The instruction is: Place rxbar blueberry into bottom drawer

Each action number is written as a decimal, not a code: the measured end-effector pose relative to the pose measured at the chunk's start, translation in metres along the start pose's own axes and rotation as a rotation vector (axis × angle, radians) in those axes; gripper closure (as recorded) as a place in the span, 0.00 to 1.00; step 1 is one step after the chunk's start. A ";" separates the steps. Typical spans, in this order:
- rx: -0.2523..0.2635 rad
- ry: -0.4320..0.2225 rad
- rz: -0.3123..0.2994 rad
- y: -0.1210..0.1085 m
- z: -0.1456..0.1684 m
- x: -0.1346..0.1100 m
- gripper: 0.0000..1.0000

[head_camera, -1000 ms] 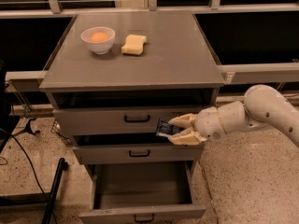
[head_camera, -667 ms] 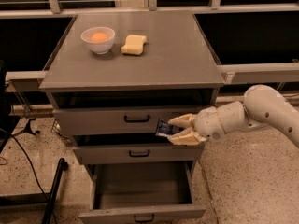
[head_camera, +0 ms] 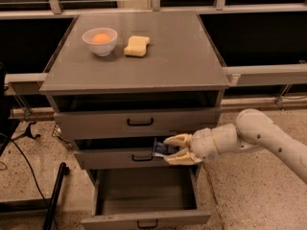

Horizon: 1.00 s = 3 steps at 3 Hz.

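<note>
The rxbar blueberry, a flat dark navy bar with light lettering, is held between the two cream fingers of my gripper. The gripper hangs in front of the middle drawer's front, at its right side, with my white arm reaching in from the right. The bottom drawer is pulled out below it; its grey inside shows nothing in it and its small black handle is at the lower front. The bar is above the drawer's back right part.
The grey cabinet top carries a white bowl with an orange fruit and a yellow sponge block. The top drawer stands slightly open. A black pole and cables lie on the floor at left.
</note>
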State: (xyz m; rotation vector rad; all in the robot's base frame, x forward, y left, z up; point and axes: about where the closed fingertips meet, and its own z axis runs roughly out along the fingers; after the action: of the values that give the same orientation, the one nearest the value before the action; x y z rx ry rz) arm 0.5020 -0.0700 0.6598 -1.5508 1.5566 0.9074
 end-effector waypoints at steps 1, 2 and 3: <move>-0.043 -0.035 -0.019 0.022 0.038 0.037 1.00; -0.043 -0.035 -0.019 0.022 0.038 0.037 1.00; -0.062 -0.042 -0.018 0.024 0.046 0.046 1.00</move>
State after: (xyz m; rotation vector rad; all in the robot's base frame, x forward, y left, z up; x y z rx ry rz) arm 0.4796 -0.0509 0.5975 -1.5770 1.4951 0.9803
